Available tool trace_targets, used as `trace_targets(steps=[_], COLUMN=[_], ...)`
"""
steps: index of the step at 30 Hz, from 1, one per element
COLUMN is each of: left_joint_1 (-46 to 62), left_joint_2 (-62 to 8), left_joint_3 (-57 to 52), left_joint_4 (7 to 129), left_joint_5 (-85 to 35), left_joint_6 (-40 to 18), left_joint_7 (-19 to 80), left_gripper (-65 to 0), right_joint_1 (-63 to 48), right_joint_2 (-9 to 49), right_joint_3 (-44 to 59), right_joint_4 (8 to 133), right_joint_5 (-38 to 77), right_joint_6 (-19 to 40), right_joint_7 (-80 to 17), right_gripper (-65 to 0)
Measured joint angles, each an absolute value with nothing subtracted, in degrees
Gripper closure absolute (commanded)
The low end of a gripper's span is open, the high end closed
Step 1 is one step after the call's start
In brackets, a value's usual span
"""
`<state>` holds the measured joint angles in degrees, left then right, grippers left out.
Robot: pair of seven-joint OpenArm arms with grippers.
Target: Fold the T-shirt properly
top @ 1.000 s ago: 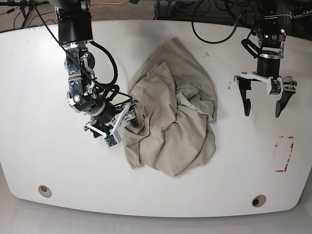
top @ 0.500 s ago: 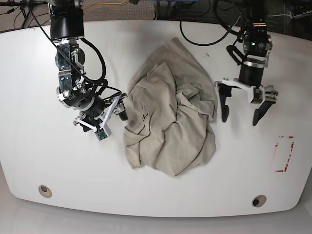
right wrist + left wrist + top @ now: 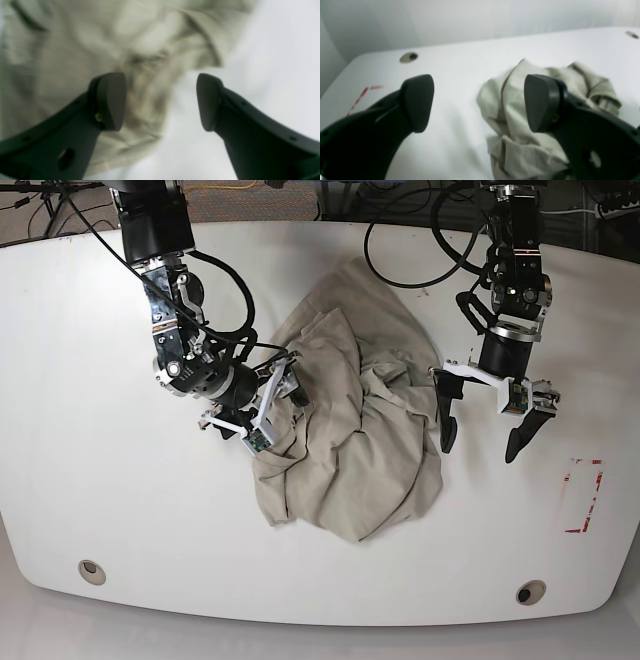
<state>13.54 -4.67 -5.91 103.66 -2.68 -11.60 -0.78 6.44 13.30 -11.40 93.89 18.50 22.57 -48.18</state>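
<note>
The beige T-shirt [image 3: 350, 420] lies crumpled and wrinkled in the middle of the white table [image 3: 80, 500]. My right gripper [image 3: 283, 402] is open, low over the shirt's left edge. In the right wrist view the gripper [image 3: 160, 102] is spread over the shirt [image 3: 75, 50], with one finger above cloth and the other above bare table. My left gripper [image 3: 478, 448] is open and empty, just right of the shirt's right edge. In the left wrist view the gripper [image 3: 477, 105] frames the edge of the shirt [image 3: 510, 107].
A red tape mark [image 3: 583, 496] is on the table at the right, and it also shows in the left wrist view [image 3: 360, 97]. Two round holes [image 3: 92, 570] [image 3: 530, 591] sit near the front edge. Cables hang along the back edge.
My left gripper has moved left and down, close to the shirt's right edge. My right gripper drew away from the shirt, then came back over its left edge. Both stay open.
</note>
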Motion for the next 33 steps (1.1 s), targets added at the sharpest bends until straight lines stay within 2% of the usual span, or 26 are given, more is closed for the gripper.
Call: trace_targets(steps=[10, 20, 25, 30, 33], left_joint_1=[10.4, 10.5, 11.1, 11.9, 12.2], left_joint_2=[-5.5, -5.3, -5.1, -5.1, -5.5], left_joint_3=[-1.7, -1.5, -1.9, -3.1, -3.4], left_joint_4=[103.7, 104.0, 104.6, 105.1, 105.1], left_joint_5=[-2.7, -2.6, -2.8, -3.1, -3.1], left_joint_6=[-12.1, -13.7, -14.2, -12.7, -12.7], left_joint_7=[0.6, 3.5, 3.4, 2.2, 2.4], left_gripper=[-52.2, -52.0, -52.2, -52.2, -52.1], right_joint_1=[9.3, 6.8, 7.5, 8.6, 8.5], right_joint_2=[15.2, 14.4, 12.0, 7.3, 6.2], right_joint_3=[-8.8, -10.7, -13.7, -16.3, -17.0], right_joint_4=[93.3, 94.8, 94.1, 90.5, 90.3], right_joint_5=[14.7, 6.0, 3.8, 5.9, 6.3], right_joint_6=[21.0, 22.7, 21.3, 23.0, 23.6], right_joint_7=[-43.0, -43.9, -47.5, -48.9, -48.1], right_gripper=[-42.1, -42.5, -44.4, -44.4, -40.7])
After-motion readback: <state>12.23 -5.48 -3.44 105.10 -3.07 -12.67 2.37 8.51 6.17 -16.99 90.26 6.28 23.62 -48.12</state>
